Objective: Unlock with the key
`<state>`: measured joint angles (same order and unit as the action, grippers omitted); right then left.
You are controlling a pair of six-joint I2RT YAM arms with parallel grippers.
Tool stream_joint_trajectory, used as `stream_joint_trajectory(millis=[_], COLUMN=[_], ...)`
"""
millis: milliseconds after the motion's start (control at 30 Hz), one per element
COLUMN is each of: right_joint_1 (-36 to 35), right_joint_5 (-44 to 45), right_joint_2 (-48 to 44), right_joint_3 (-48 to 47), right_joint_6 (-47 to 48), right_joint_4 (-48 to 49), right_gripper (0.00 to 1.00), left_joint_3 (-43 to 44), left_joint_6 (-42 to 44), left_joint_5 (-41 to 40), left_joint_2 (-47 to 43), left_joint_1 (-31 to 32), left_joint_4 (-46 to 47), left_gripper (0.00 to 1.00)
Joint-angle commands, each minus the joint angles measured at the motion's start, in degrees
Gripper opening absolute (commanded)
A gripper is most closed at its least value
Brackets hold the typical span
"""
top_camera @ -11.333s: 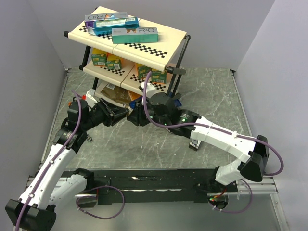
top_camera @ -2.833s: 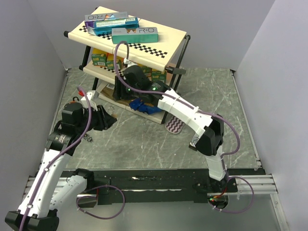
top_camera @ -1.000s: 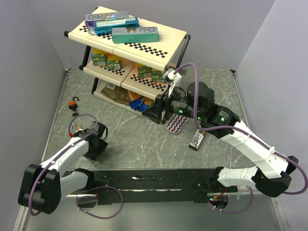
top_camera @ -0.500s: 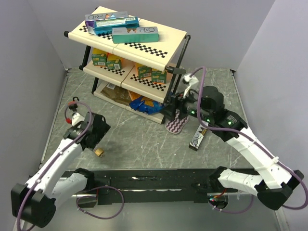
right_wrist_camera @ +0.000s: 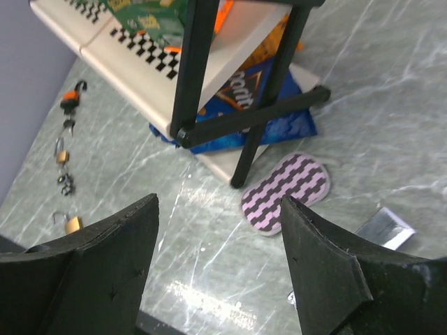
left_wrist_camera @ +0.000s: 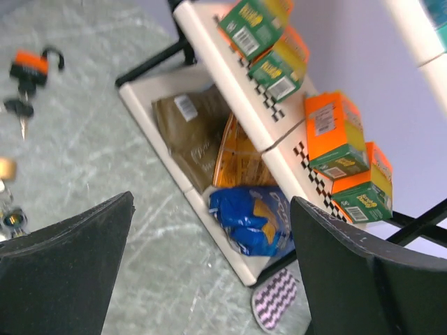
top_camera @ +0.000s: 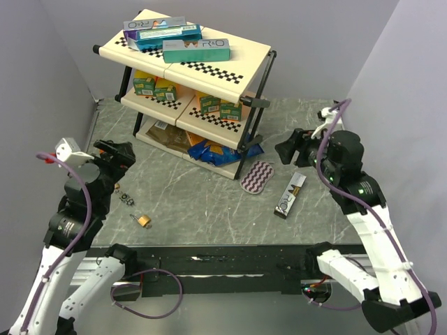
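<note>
Left claw (left_wrist_camera: 209, 216) and right claw (right_wrist_camera: 218, 209) apart, empty; brass padlock (top_camera: 143, 221), perhaps unlocked, on table (top_camera: 209, 202)

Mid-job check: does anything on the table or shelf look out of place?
The blue snack bag sticks out past the bottom shelf's right end, looking ready to slip out. A small brass padlock lies loose on the table, set apart from the orange padlock and keys.

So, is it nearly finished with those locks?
Done: hard to say; the brass padlock lies on the table, too small to see if unlocked. In hand: nothing; left gripper and right gripper are open, empty. Left: possibly the orange padlock, key by it.
</note>
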<state>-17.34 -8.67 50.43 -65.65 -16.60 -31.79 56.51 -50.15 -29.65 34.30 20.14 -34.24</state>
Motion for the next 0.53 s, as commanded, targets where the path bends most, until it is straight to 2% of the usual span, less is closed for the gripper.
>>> stream_joint_trajectory(millis=[0, 500], right_joint_1=[0.82, 0.91], right_joint_5=[4.61, 10.34], right_joint_2=[-3.58, -8.51], right_joint_3=[-2.47, -0.89], right_joint_6=[1.31, 0.96], right_joint_4=[0.41, 0.32], right_gripper=[0.76, 0.77], left_joint_3=[2.11, 3.95], left_joint_6=[7.08, 11.39], left_joint_5=[-1.55, 1.0], left_joint_2=[0.41, 0.32], left_joint_1=[0.16, 0.16], left_joint_4=[2.51, 3.65], left_gripper=[0.96, 0.96])
